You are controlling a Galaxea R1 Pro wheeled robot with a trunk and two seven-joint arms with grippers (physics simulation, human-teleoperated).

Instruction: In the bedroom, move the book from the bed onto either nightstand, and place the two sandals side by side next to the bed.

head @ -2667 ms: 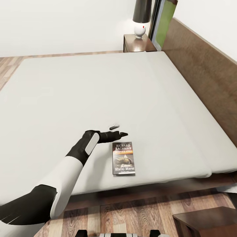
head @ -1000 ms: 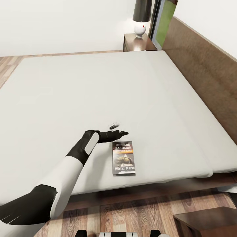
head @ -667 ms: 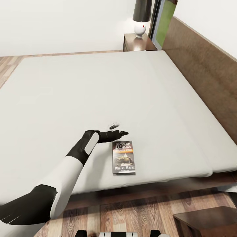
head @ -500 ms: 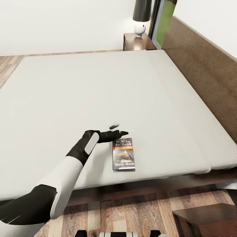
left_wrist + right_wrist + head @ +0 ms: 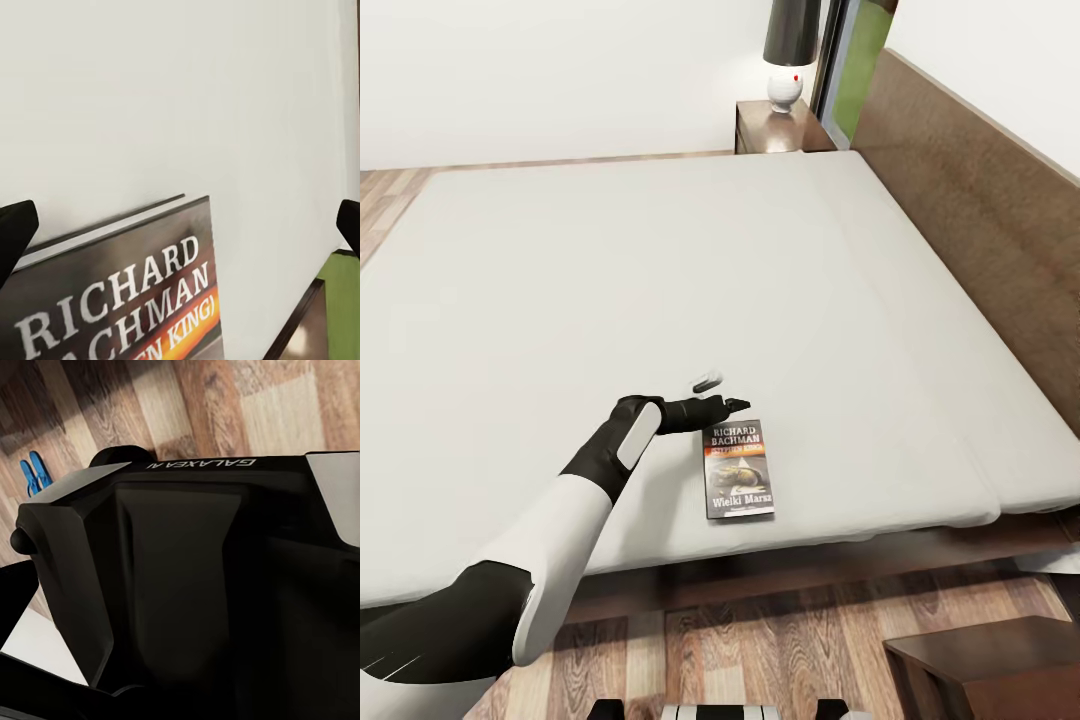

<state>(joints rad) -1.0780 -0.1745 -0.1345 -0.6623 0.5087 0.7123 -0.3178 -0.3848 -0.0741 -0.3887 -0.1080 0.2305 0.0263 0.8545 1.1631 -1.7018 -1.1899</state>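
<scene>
The book (image 5: pixel 738 468) lies flat on the bed's off-white mattress (image 5: pixel 660 260), near its front edge, with its dark cover up. My left gripper (image 5: pixel 720 393) hovers just past the book's top edge, open, nothing between its fingers. In the left wrist view the book (image 5: pixel 127 292) fills the lower part, and the left gripper (image 5: pixel 182 225) has its dark fingertips (image 5: pixel 15 229) far apart at the frame's sides. A nightstand (image 5: pixel 775 130) stands at the bed's far corner. The blue sandals (image 5: pixel 31 472) lie on the wood floor in the right wrist view.
A lamp (image 5: pixel 788 60) stands on the far nightstand. The brown headboard (image 5: pixel 980 220) runs along the bed's right side. Another dark cabinet (image 5: pixel 990 665) sits at the lower right on the plank floor. My own black body (image 5: pixel 187 570) blocks most of the right wrist view.
The whole head view has shifted a little, so the bed and book sit slightly higher in the picture. The left gripper now stands closer to the book's top edge, still open.
</scene>
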